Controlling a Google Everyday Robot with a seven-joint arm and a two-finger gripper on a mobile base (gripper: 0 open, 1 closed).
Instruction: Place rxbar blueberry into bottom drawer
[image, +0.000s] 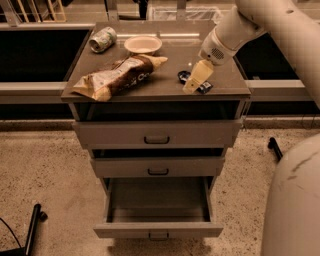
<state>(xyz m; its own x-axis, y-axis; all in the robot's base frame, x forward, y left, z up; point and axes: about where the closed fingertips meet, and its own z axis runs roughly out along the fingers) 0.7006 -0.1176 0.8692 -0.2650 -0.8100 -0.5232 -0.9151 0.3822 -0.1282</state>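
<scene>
The rxbar blueberry (204, 88), a small dark blue bar, lies on the right part of the cabinet top (165, 85). My gripper (194, 81) hangs from the white arm at the upper right and reaches down to just above the bar, covering its middle; dark ends show on both sides. The bottom drawer (158, 231) is pulled out below, and its inside looks empty.
A brown and white chip bag (120, 75), a white bowl (143, 44) and a tipped can (102, 39) lie on the cabinet top. The top drawer (156, 134) and middle drawer (157, 166) stand slightly out. My white body (295, 200) fills the lower right. Dark stand legs (274, 147) are on the floor.
</scene>
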